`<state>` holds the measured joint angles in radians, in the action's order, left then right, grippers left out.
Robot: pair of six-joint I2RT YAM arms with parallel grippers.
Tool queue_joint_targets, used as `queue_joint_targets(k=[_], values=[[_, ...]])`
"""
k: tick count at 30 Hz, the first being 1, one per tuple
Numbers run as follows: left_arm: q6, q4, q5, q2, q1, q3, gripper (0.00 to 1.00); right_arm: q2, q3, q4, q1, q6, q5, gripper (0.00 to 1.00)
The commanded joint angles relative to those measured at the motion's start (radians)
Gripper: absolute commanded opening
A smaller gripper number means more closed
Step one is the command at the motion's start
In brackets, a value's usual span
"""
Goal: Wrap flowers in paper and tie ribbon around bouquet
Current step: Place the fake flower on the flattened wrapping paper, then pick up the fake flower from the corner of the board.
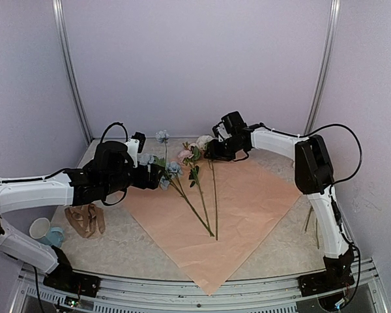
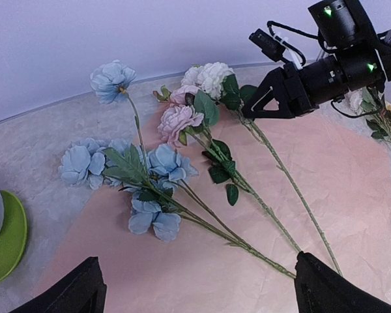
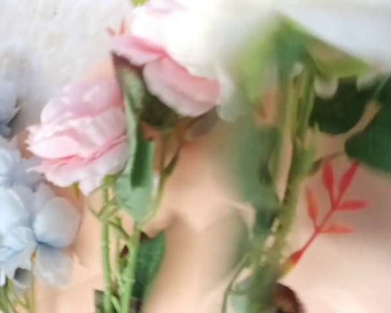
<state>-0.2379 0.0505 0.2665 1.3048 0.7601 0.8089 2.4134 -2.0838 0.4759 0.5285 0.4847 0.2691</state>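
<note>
The flowers lie fanned out on the beige paper [image 1: 234,202], stems pointing toward the near edge. Blue blooms [image 2: 158,171] lie left, pink ones [image 2: 179,119] in the middle, a white one [image 2: 208,77] at the far side. My left gripper [image 2: 199,297] hovers well above the table near the blue blooms, open with nothing between its fingers [image 2: 335,290]. My right gripper [image 2: 254,107] sits by the white bloom's stem with its jaws parted. Its own wrist view is a blur of pink flowers [image 3: 78,137] and green stems. The tan ribbon [image 1: 85,220] lies bunched on the table at the left.
A white cup [image 1: 40,228] and a green dish [image 2: 6,241] stand at the near left beside the ribbon. More stems [image 1: 311,222] lie by the right arm's base. Grey walls close in the back and sides.
</note>
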Motion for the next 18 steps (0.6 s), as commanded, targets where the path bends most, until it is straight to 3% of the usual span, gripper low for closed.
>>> queue_joint_targets(k=[1,4,8,10,12,16,18], values=[[0.008,-0.009,-0.002,-0.001,0.002,-0.001,0.99,-0.163,0.037,0.049,-0.018,-0.079,-0.045,0.53],[0.01,-0.013,-0.001,-0.005,0.003,-0.002,0.99,-0.276,0.093,0.118,-0.045,-0.131,-0.114,0.62],[0.018,-0.014,0.004,-0.014,0.004,-0.006,0.99,-0.464,0.3,0.19,-0.133,-0.173,-0.283,0.75],[0.021,-0.011,0.007,-0.018,0.004,-0.011,0.99,-0.561,0.416,0.227,-0.199,-0.188,-0.376,0.77],[0.023,-0.004,0.005,-0.017,0.004,-0.013,0.99,-0.619,0.53,0.264,-0.272,-0.195,-0.463,0.73],[0.022,0.003,-0.004,-0.008,0.005,-0.016,0.99,-0.659,0.71,0.315,-0.407,-0.215,-0.529,0.49],[0.022,0.002,-0.007,0.0,0.005,-0.014,0.99,-0.663,0.784,0.302,-0.448,-0.221,-0.528,0.51]])
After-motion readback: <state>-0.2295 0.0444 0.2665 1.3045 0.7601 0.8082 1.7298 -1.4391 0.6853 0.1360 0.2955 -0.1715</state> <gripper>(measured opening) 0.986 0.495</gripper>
